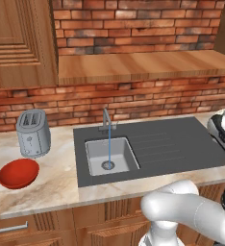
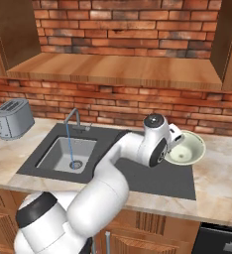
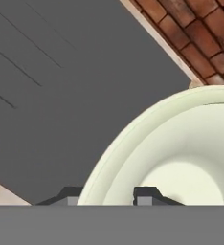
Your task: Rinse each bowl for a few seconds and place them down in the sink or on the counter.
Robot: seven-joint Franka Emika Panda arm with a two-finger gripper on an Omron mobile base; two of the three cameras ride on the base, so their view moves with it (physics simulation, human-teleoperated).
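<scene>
The pale cream-green bowl (image 2: 188,148) hangs tilted over the right end of the dark sink unit (image 2: 152,178), its hollow facing the camera. My gripper (image 3: 106,196) is shut on its near rim: in the hand view one finger sits outside the bowl (image 3: 181,153) and the other inside. The red bowl (image 1: 18,173) rests on the marble counter (image 1: 56,178) at the left, in front of the toaster. A thin stream of water runs from the faucet (image 1: 106,120) into the steel basin (image 1: 109,154).
A silver toaster (image 1: 33,133) stands left of the sink by the brick wall. A ribbed drainboard (image 1: 172,144) lies right of the basin. A wooden shelf (image 2: 118,69) overhangs the back wall. My arm's elbow (image 2: 103,178) arches over the sink's front.
</scene>
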